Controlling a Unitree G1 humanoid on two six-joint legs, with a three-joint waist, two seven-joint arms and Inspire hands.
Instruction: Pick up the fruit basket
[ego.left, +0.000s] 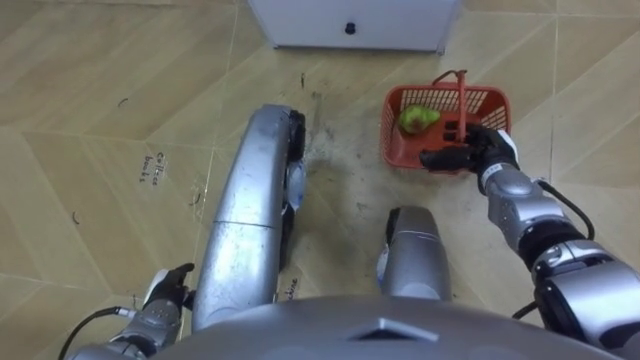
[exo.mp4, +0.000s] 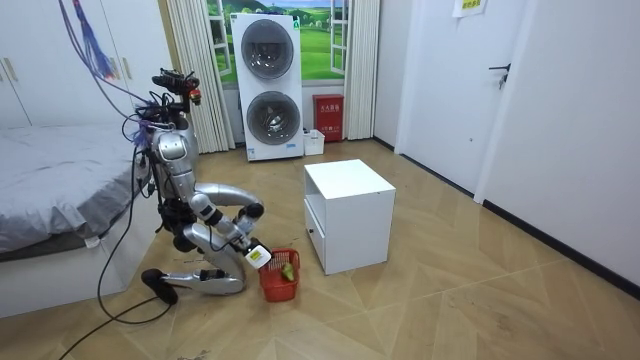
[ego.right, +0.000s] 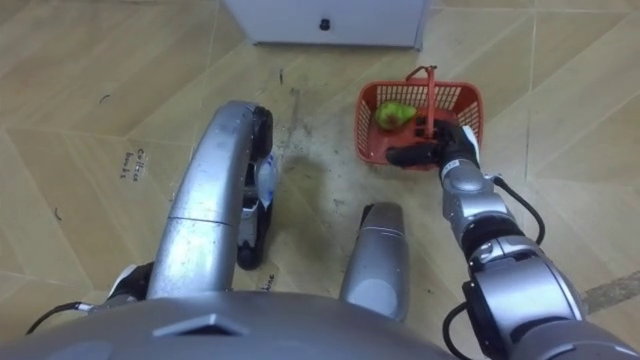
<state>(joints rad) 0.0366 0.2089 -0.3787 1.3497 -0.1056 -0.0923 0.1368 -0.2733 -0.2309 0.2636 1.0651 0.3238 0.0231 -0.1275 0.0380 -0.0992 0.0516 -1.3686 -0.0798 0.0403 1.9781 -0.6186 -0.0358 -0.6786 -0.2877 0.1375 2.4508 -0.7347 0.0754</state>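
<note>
Red plastic fruit basket (ego.left: 398, 145) on floor (ego.left: 100, 100) near white cabinet (ego.left: 300, 20). Right hand (ego.left: 472, 150) at handle (ego.left: 462, 100) foot, likely lining up the lift, can't tell if clamped. Left hand (ego.left: 168, 292) loose, idle. Room view: robot kneeling, basket between it and cabinet.

One basket (ego.left: 497, 103) sits at the far right, with one green fruit (ego.left: 417, 119) inside it. One white cabinet (ego.left: 300, 20) stands just beyond it and bears one dark knob (ego.left: 350, 28). There are two robot hands: the right hand (ego.left: 478, 150) at the basket and the left hand (ego.left: 165, 300) at the near left. The room view adds two stacked round-doored machines (exo.mp4: 267, 48), two curtains (exo.mp4: 360, 60), one red box (exo.mp4: 327, 115) and one bed (exo.mp4: 50, 170) at its left.
</note>
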